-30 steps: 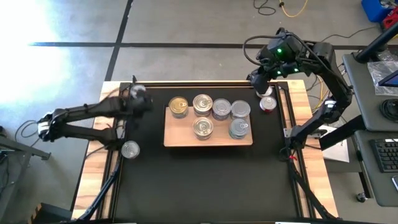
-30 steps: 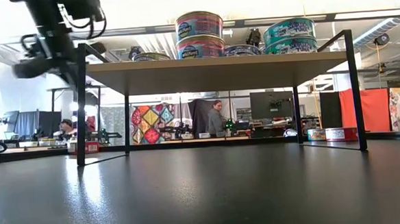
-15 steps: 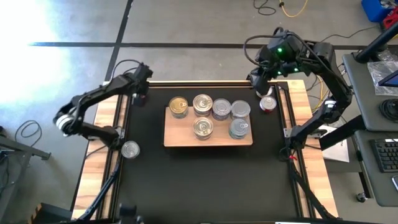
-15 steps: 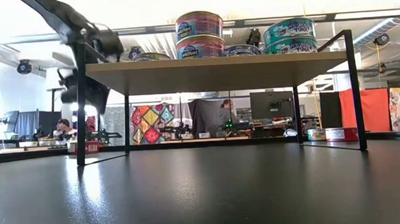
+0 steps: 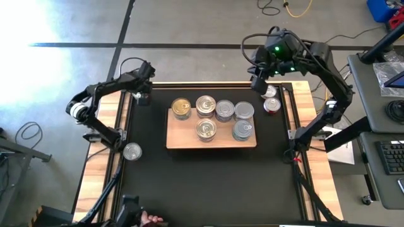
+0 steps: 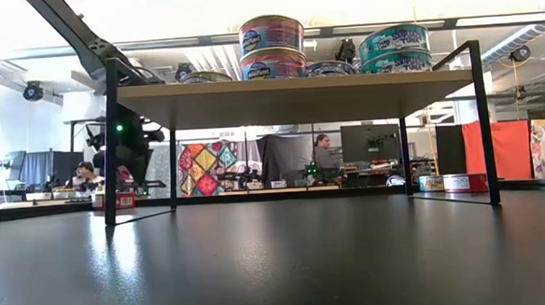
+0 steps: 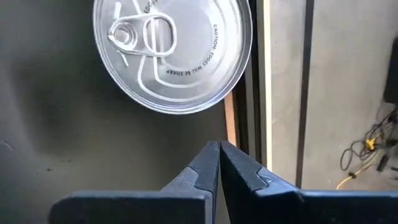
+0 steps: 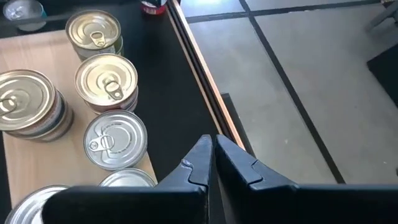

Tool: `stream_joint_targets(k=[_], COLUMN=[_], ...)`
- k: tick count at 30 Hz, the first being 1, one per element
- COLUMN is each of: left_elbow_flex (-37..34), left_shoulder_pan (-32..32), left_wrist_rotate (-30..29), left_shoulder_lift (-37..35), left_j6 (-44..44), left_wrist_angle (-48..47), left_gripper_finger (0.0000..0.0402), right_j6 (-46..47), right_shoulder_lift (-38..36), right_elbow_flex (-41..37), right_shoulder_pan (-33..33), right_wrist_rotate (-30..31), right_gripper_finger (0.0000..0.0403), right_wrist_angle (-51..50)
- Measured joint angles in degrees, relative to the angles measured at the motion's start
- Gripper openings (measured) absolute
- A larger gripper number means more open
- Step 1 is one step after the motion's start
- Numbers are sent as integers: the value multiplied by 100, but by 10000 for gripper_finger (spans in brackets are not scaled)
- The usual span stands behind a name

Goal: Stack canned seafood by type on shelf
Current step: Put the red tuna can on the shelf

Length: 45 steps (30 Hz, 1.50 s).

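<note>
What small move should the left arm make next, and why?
Probably it should open the left gripper. The gripper is shut and holds nothing, and it points at a loose silver tin that lies on the black mat, not yet on the shelf. Shut fingers cannot go around the tin.

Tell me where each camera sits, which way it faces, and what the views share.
High: overhead, looking down on the shelf, tins, both arms.
Low: table level, facing the room; tins stacked on top.
Left wrist: above a silver tin; shut left pincer in view.
Right wrist: above the far table edge; shut right pincer and tins in view.
Shared: high and right wrist both show the shelf's tins.
</note>
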Motion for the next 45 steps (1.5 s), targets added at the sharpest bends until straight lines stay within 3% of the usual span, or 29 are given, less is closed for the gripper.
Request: stream_joint_targets(k=[11,25,37,42,45], left_elbow_flex=[0,28,-33,-60,-135], left_shoulder_pan=[402,541,4,-530,-965], left_wrist_rotate=[-853,-89,28,8,64], left_shoulder_lift=[-43,517,8,-122,-253], left_j6=[593,446,5,-319,-717], left_wrist_angle=[-113,-470,-2507,-3664,-3888], left_gripper_finger=[1,1,1,1,1], right_j6=[-407,-799,-817,-820,-862], right_shoulder_lift=[597,694,316,318,318], right_elbow_flex=[-27,-27,-27,-27,-27], right_shoulder_pan=[0,0,0,0,0], right_wrist_rotate=[1,-2,-2,-4,-4], right_gripper_finger=[13,13,13,13,13], right_wrist_angle=[79,433,502,643,663])
